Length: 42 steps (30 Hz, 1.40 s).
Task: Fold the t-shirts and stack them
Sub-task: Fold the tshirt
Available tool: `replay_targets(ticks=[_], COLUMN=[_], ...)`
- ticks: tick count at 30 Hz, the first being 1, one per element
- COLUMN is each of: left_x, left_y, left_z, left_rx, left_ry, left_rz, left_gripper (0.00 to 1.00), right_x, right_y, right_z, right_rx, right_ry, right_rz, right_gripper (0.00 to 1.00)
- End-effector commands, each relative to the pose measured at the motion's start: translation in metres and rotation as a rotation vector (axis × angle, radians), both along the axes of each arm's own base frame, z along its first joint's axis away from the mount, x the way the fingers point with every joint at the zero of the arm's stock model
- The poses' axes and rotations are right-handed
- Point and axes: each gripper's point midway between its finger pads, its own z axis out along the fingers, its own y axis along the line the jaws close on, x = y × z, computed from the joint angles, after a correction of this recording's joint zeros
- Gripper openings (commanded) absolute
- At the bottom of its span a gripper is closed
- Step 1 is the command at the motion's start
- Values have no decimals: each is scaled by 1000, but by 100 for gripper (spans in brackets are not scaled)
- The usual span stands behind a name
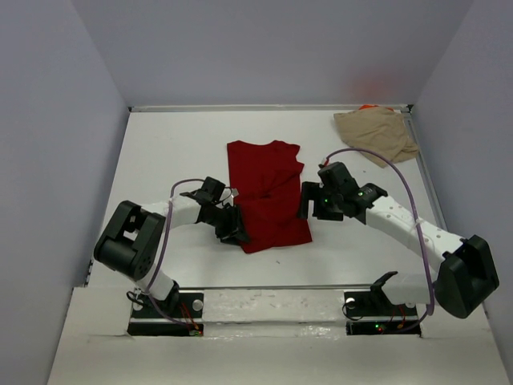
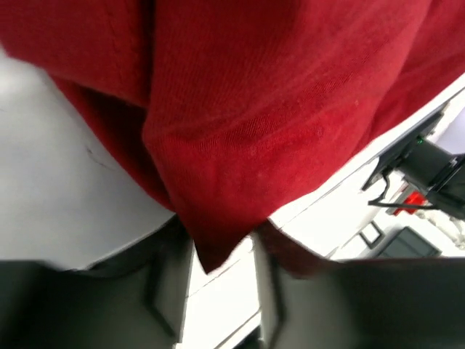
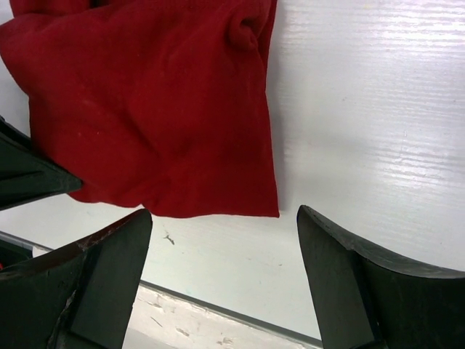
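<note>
Top view: the tan t-shirt (image 1: 375,132) and an orange sliver (image 1: 368,107) lie in the desk's (image 1: 160,160) far right corner. The dark red t-shirt (image 1: 267,192) lies mid-desk, between the left fingers (image 1: 235,233) and right fingers (image 1: 307,204).
Left wrist: fingers apart, a red corner between them.
Right wrist: fingers wide apart, the red corner just beyond them.

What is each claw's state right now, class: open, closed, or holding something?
Left claw: open, with a corner of the dark red t-shirt between its jaws, not pinched.
Right claw: open, holding nothing.
</note>
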Motion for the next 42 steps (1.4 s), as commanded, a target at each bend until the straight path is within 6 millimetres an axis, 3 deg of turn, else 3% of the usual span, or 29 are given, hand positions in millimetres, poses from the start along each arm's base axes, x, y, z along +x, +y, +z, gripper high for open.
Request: replay_targets(ticks=[1,2,3,4,9,18,27,31,33,34,36,42], left_x=[-1,-1,-2,-3,-3,-2,3,4,4,3,2,3], left_y=[1,1,2,1,1,0,-3,-3,-3,-2,-2,-3], left_z=[-2,-2,-3,-2,-2,-2,8,11,11,10,10,12], left_rx=[6,5,5,3,1,-2,-12,-14,-12,-11,-10,-16], left_ry=[-15,-16,-13,-9,-11,-7,-26,-33,-34,-32,-31,-30], left_rz=[-5,-5,-5,-6,-6,-22,-28,-29,-29,-29,-29,-30], left_gripper=[30,16,11,0,0,0,0,0,0,0,0,0], right_x=[9,9,8,6,1,-8,-18,-12,-10,-11,-7,-3], right_y=[2,2,0,-1,-1,3,22,34,36,37,40,32], right_z=[4,0,-4,-12,-32,-41,-86,-98,-102,-102,-96,-86], right_rx=[2,-4,-12,-24,-40,6,85,121,120,124,134,77], right_ry=[-7,1,10,28,81,86,164,177,187,192,177,134], right_rz=[-17,-19,-24,-26,-22,3,50,71,73,75,77,32], right_gripper=[86,86,86,86,86,88,84,74,61,50,41,30])
